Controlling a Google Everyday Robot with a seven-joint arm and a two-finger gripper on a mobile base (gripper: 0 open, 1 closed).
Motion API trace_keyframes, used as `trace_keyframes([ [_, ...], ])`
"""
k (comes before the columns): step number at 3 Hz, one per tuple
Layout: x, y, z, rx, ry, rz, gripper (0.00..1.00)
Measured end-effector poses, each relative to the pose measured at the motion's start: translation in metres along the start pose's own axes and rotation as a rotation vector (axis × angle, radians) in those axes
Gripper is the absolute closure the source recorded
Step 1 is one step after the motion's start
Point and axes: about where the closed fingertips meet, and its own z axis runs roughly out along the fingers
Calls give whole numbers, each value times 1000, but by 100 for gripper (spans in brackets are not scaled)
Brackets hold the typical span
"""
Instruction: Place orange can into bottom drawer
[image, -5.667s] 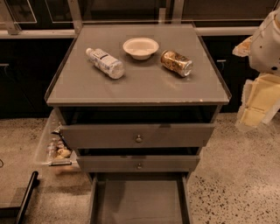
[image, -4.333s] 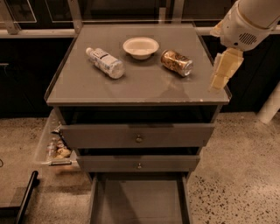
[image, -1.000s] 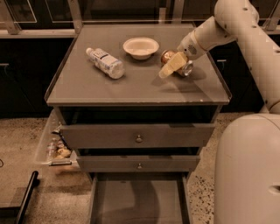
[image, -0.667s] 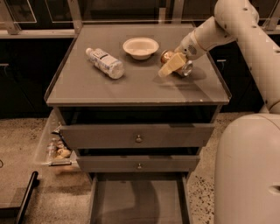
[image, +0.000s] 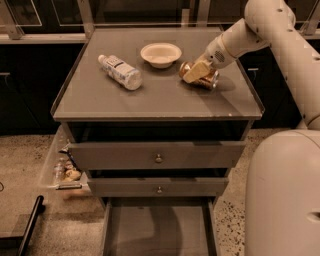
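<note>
since a few seconds ago the arm (image: 240, 37) has swung in from the right edge of the cabinet top (image: 165, 102) and come down on the can; over the last second it has hardly shifted. now the gripper (image: 196, 71) sits right at the orange can (image: 212, 81), its pale tip lying across the can's front and covering the middle of it. how its jaws stand cannot be told from this side. the can lies on its side at the back right of the top, just right of the white bowl (image: 160, 54). a clear plastic bottle (image: 120, 72) lies on its side to the left, well apart from the can. below the two knobbed drawers, the bottom drawer (image: 157, 230) stands pulled out, its flat grey floor showing. the robot's white body (image: 282, 195) fills the lower right.
</note>
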Motion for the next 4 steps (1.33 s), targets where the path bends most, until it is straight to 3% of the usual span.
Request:
trace_keyframes([
  [1, 0, 0, 0, 0, 0, 0, 88],
  [2, -8, 10, -5, -23, -25, -35, 100],
  [4, -29, 52, -53, -51, -119, -183, 100],
])
